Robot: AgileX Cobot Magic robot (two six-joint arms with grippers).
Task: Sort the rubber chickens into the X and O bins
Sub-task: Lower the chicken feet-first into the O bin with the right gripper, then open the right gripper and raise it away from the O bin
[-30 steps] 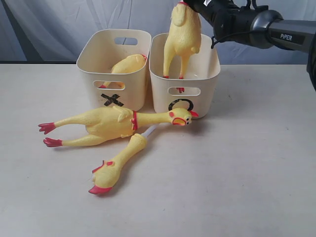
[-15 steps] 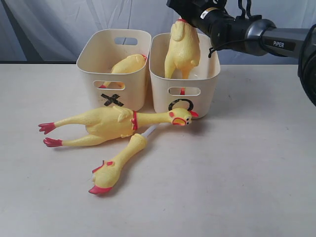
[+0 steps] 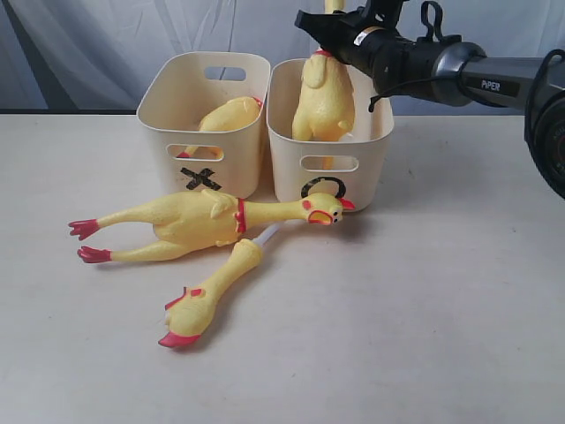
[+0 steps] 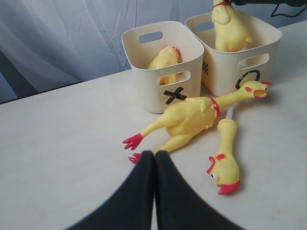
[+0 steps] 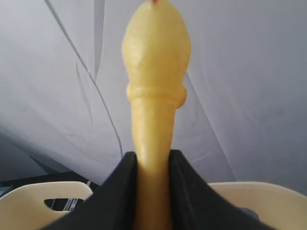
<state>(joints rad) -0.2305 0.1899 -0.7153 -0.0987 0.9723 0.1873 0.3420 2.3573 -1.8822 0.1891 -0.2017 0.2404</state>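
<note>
Left tool [image 4: 154,154]: its two dark fingers are pressed together with nothing between them. It sits high over the desk [image 4: 57,158], short of the lying chicken's red feet.

Lying chicken [image 3: 190,223]: whole and on its side on the desk in front of both bins. Its red feet point left, its neck stretches right, and its head is at the foot of the O bin.

X bin [image 3: 240,172]: the left tub of the pair, with a black X under its slot handle.

Chicken in the X bin [image 3: 231,115]: a yellow body lying tilted inside, with red at its upper end. The rest is hidden by the wall.

Head piece [image 3: 210,296]: a head and neck lying on the desk nearer than the lying chicken, with the red beak at the lower left. A white stick [image 3: 269,235] runs from its neck end.

O bin [image 3: 362,172]: just beside the X bin, on its right, with a black O on the front.

Held chicken [image 3: 324,97]: upright with its body inside the O bin and its neck rising above the rim. I cannot tell whether it touches the bottom.

Right tool [image 5: 152,155]: clamped on that neck, one dark finger on each side, above the O bin.
</note>
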